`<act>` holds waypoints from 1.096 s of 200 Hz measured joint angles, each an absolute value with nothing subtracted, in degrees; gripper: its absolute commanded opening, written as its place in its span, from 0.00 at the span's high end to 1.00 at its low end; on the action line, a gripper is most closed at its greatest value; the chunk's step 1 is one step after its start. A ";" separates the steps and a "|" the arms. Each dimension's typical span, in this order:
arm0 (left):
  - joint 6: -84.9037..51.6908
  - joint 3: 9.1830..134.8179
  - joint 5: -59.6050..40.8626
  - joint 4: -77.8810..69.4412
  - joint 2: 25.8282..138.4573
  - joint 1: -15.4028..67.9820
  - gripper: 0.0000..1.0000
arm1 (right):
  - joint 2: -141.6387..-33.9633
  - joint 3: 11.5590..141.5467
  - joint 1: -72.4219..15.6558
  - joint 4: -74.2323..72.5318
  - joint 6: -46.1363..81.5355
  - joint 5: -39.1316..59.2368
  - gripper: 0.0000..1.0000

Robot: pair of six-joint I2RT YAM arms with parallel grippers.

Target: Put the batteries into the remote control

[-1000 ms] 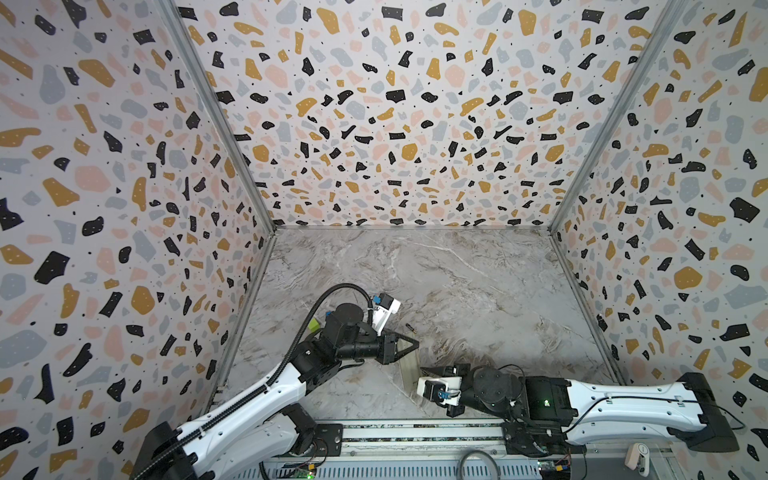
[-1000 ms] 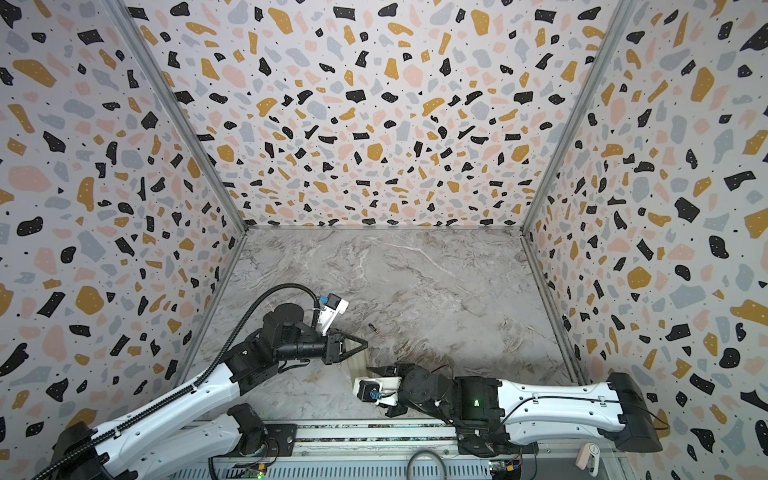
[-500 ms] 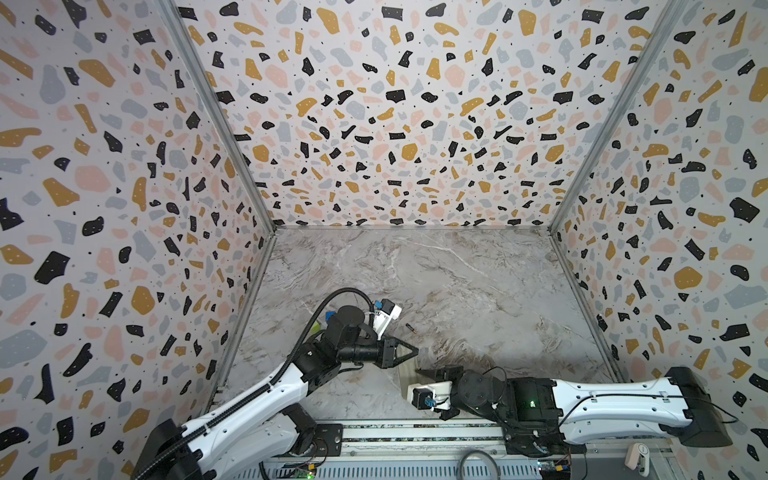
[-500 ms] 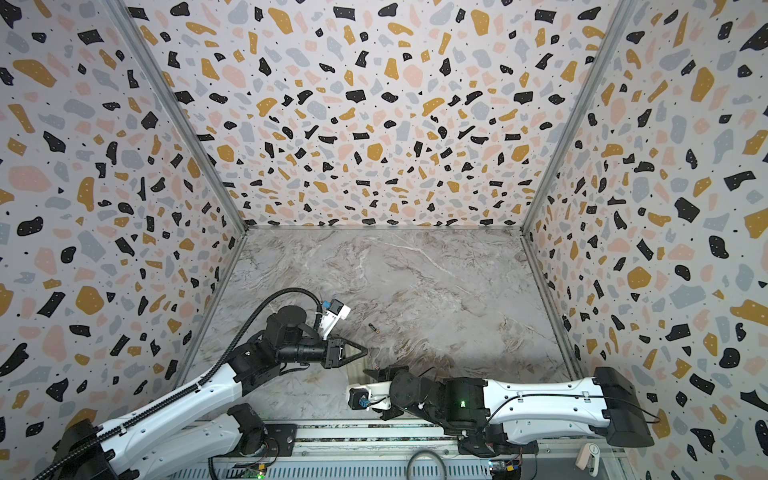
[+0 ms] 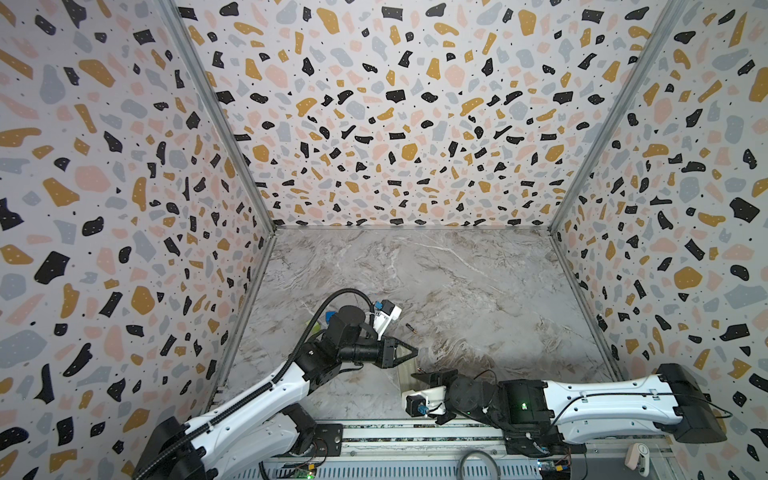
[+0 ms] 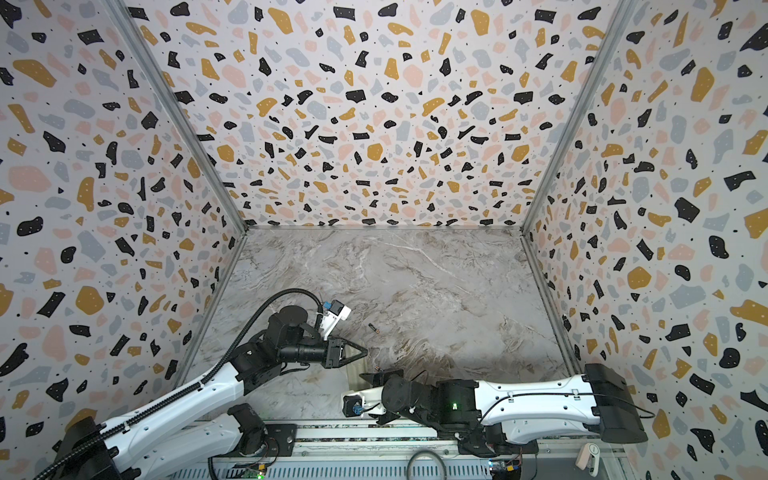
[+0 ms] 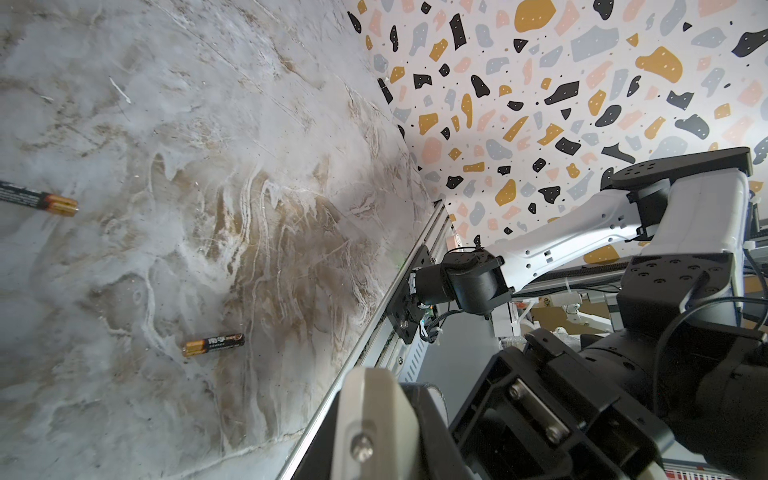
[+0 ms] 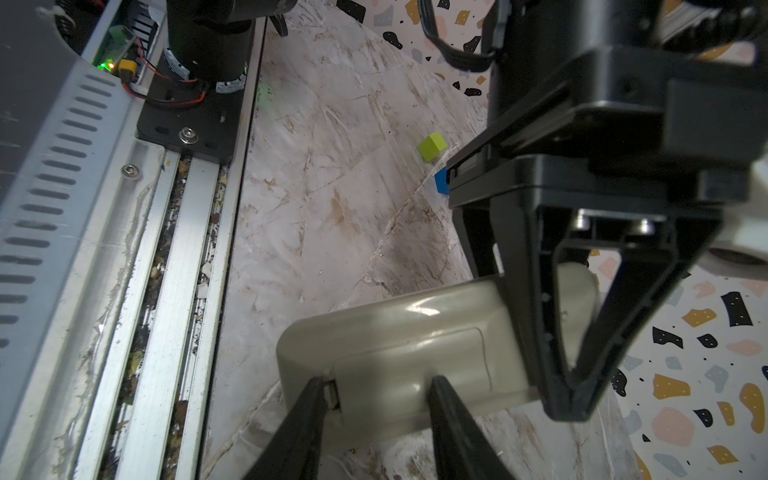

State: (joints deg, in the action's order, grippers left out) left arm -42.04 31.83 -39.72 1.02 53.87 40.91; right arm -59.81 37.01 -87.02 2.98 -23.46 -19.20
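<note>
Right wrist view shows the remote control (image 8: 395, 332) back-side up, its plain off-white back and battery cover facing the camera. The left gripper (image 8: 569, 395) pinches one end of it, black fingers pressed tight onto the casing. The right gripper (image 8: 378, 382) has its fingers spread, both tips touching the cover at the opposite end. Left wrist view shows both batteries loose on the marbled worktop (image 7: 208, 124), well apart: the near battery (image 7: 214, 345) and the far battery (image 7: 39, 199), which is cut off by the frame edge. A yellow-green cube (image 8: 432, 147) and a blue cube (image 8: 439, 183) sit behind the left gripper
</note>
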 measured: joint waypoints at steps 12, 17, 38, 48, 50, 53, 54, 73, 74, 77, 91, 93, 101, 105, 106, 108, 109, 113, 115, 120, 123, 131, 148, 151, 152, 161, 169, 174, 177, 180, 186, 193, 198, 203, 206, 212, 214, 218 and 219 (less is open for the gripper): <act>-42.04 31.73 -39.66 1.04 53.98 40.88 1.00 | -60.18 37.12 -87.05 2.96 -23.53 -19.33 0.56; -42.04 31.64 -39.68 1.02 54.04 40.88 1.00 | -60.34 37.15 -87.07 2.96 -23.53 -19.35 0.56; -42.00 31.46 -39.53 1.04 54.43 40.86 1.00 | -61.06 37.19 -87.18 2.96 -23.57 -19.92 0.56; -41.98 31.40 -39.51 1.02 54.52 40.82 1.00 | -61.30 37.23 -87.24 2.96 -23.62 -20.21 0.56; -41.95 31.38 -39.51 1.02 54.52 40.82 1.00 | -61.34 37.23 -87.29 2.96 -23.64 -20.27 0.56; -41.95 31.35 -39.51 1.02 54.52 40.82 1.00 | -61.41 37.26 -87.29 2.96 -23.68 -20.38 0.56; -41.95 31.35 -39.51 1.02 54.52 40.80 1.00 | -61.43 37.26 -87.29 2.94 -23.68 -20.40 0.56; -41.76 31.29 -39.51 0.93 54.57 40.64 1.00 | -61.80 37.26 -87.57 2.79 -23.92 -21.37 0.57; -41.74 31.29 -39.51 0.91 54.57 40.64 1.00 | -61.84 37.26 -87.59 2.76 -23.92 -21.45 0.57; -41.69 31.29 -39.46 0.89 54.57 40.60 1.00 | -61.93 37.26 -87.64 2.70 -23.99 -21.63 0.57; -41.54 31.27 -39.31 0.84 54.57 40.49 1.00 | -62.33 37.26 -87.90 2.35 -24.43 -22.61 0.57; -41.52 31.27 -39.29 0.84 54.57 40.49 1.00 | -62.39 37.26 -87.96 2.28 -24.56 -22.79 0.57; -41.43 31.24 -39.13 0.84 54.57 40.47 1.00 | -62.67 37.26 -88.23 2.07 -24.88 -23.46 0.57; -41.36 31.22 -39.11 0.82 54.57 40.45 1.00 | -62.81 37.26 -88.38 1.98 -25.02 -23.83 0.58; -41.34 31.22 -39.09 0.82 54.57 40.42 1.00 | -62.83 37.26 -88.40 1.96 -25.04 -23.90 0.58; -41.32 31.20 -39.09 0.82 54.57 40.42 1.00 | -62.94 37.26 -88.47 1.89 -25.19 -24.12 0.58; -41.30 31.20 -39.05 0.82 54.57 40.42 1.00 | -62.98 37.26 -88.51 1.87 -25.23 -24.18 0.58; -41.25 31.18 -38.98 0.82 54.57 40.38 1.00 | -63.13 37.26 -88.64 1.74 -25.45 -24.67 0.58; -41.23 31.16 -38.94 0.82 54.57 40.36 1.00 | -63.24 37.26 -88.73 1.69 -25.52 -24.95 0.58; -41.19 31.09 -38.87 0.78 54.54 40.27 1.00 | -63.42 37.26 -88.88 1.58 -25.78 -25.45 0.58; -41.19 31.03 -38.83 0.75 54.54 40.23 1.00 | -63.57 37.26 -88.97 1.48 -25.93 -25.74 0.58; -41.19 30.83 -38.65 0.47 54.54 40.16 1.00 | -63.90 37.23 -89.19 1.28 -26.28 -26.52 0.58; -41.19 30.65 -38.52 0.03 54.54 40.14 1.00 | -64.10 37.12 -89.56 0.91 -27.07 -27.66 0.58; -41.19 30.65 -38.52 -0.08 54.54 40.14 1.00 | -64.10 37.06 -89.62 0.82 -27.22 -27.88 0.58; -41.19 30.65 -38.52 -0.10 54.54 40.14 1.00 | -64.07 37.04 -89.65 0.80 -27.24 -27.90 0.58; -41.19 30.65 -38.46 -0.30 54.54 40.12 1.00 | -64.07 36.88 -89.73 0.43 -27.57 -28.40 0.58; -41.19 30.65 -38.35 -0.38 54.54 40.07 1.00 | -64.07 36.77 -89.82 0.23 -27.92 -28.80 0.58; -41.19 30.65 -38.33 -0.45 54.54 40.05 1.00 | -64.07 36.69 -89.86 0.03 -28.08 -29.02 0.59; -41.19 30.65 -38.30 -0.51 54.54 40.03 1.00 | -64.07 36.64 -89.89 -0.03 -28.18 -29.15 0.59; -41.19 30.65 -38.30 -0.56 54.54 39.99 1.00 | -64.07 36.60 -89.91 -0.12 -28.27 -29.26 0.60; -41.19 30.65 -38.28 -0.62 54.54 39.92 1.00 | -64.07 36.53 -89.93 -0.27 -28.40 -29.34 0.60; -41.17 30.65 -38.26 -0.75 54.54 39.90 1.00 | -64.07 36.38 -89.97 -0.54 -28.58 -29.56 0.61; -41.17 30.65 -38.22 -0.91 54.57 39.90 1.00 | -64.07 36.29 -90.00 -0.69 -28.64 -29.63 0.61; -41.15 30.65 -38.20 -0.97 54.57 39.88 1.00 | -64.07 36.18 -90.02 -0.89 -28.69 -29.76 0.62; -41.15 30.65 -38.15 -0.99 54.57 39.88 1.00 | -64.07 36.14 -90.02 -0.97 -28.73 -29.85 0.62; -41.15 30.65 -38.04 -1.08 54.57 39.86 1.00 | -64.10 36.05 -90.04 -1.10 -28.82 -30.00 0.63; -41.15 30.65 -38.02 -1.10 54.57 39.86 1.00 | -64.12 36.03 -90.04 -1.15 -28.84 -30.06 0.64; -41.15 30.65 -37.93 -1.19 54.59 39.86 1.00 | -64.14 36.03 -90.04 -1.19 -28.86 -30.15 0.65; -41.15 30.65 -37.91 -1.21 54.59 39.86 1.00 | -64.14 36.03 -90.04 -1.19 -28.88 -30.17 0.65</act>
State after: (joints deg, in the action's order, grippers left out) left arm -41.15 30.65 -37.91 -1.21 54.59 39.86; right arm -64.14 36.03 -90.04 -1.19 -28.88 -30.17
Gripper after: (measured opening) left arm 0.240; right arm 0.372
